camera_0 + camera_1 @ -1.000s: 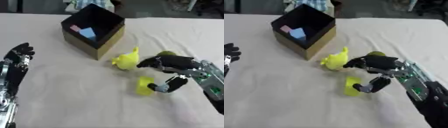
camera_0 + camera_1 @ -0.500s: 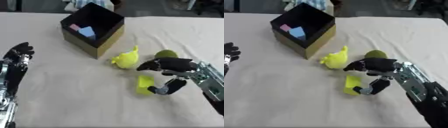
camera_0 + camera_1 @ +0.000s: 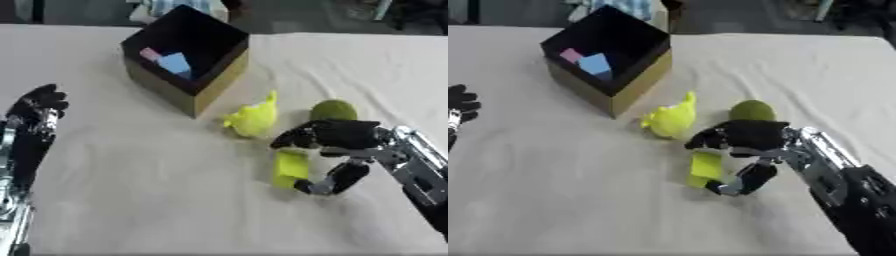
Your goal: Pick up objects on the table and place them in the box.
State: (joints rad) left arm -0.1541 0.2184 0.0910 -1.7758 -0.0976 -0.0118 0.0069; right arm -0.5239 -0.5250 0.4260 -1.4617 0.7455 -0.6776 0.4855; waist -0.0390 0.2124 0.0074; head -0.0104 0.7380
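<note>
One box (image 3: 194, 75); one yellow toy (image 3: 253, 119); one yellow block (image 3: 290, 168); one green ball (image 3: 333, 110).

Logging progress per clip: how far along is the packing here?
Done: a pink and a blue piece lie in the box. In hand: the right robot hand closes around the yellow block. Left: the yellow toy and green ball. The left robot hand idles.
</note>
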